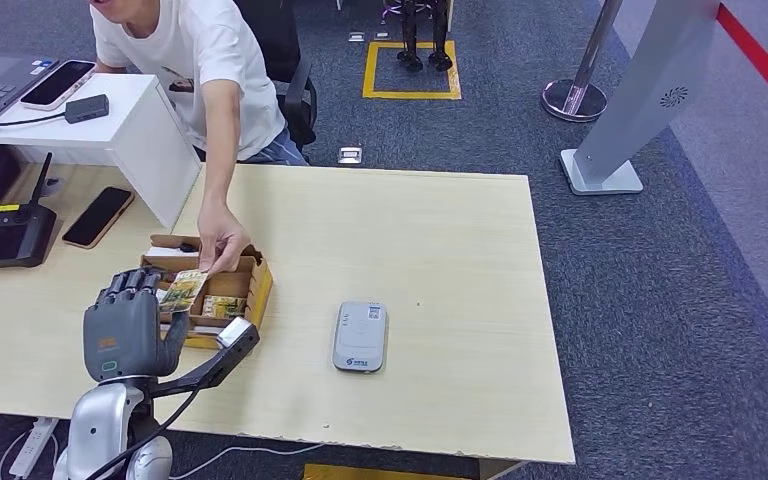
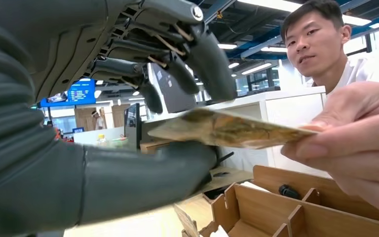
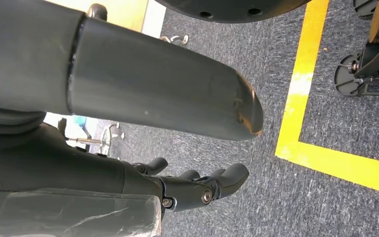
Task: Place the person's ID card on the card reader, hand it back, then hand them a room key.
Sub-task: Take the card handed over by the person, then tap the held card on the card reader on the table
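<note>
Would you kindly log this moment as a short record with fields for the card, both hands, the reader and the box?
card: a patterned card held at one end by the person's hand, its other end between the thumb and fingers of the left robot hand
left robot hand: raised over the wooden box, fingers apart around the card
right robot hand: hanging over carpet, holding nothing
card reader: grey, flat on the table, nothing on it

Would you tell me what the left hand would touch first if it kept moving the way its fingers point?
Probably the card: the left hand has its fingers just over it while the person's hand pinches its far end. The wooden box lies just beyond.
</note>
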